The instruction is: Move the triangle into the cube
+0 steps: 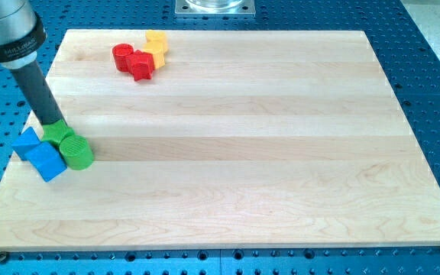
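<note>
Jaws are absent: the arm ends in a rod, and my tip [54,122] rests at the board's [228,153] left edge, touching a green block [54,134] of unclear shape. Just below sit a green cylinder [76,151], a blue cube [47,160] and a blue triangle [27,142], all clustered together. Risk: pushing could scatter all 4, or tip one off the edge. Rod hides the cluster's far side.
</note>
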You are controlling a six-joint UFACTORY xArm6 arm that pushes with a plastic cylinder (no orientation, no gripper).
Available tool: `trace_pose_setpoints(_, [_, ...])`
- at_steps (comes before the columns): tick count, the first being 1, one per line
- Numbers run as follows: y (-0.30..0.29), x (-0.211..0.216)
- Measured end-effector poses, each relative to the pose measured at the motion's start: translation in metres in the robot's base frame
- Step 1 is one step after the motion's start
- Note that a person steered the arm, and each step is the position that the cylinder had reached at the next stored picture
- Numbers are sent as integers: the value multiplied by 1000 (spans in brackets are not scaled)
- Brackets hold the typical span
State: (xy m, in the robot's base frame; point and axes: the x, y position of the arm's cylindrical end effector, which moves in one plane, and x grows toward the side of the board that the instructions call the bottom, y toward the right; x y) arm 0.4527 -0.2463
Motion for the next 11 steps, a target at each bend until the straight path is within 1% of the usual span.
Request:
trace_pose_setpoints(1, [0, 18])
trace_pose_setpoints(3, [-4, -20])
trace_pose_setpoints(5, [-44, -3])
trace_pose_setpoints(6, [-50, 29])
trace_pose_setpoints(7, [-29, 40])
trace_pose_setpoints(8, [-29, 37])
trace_pose_setpoints(9, [-29, 32])
trace_pose_setpoints(10, [-29, 5])
trace_pose_setpoints(11, [-19, -38])
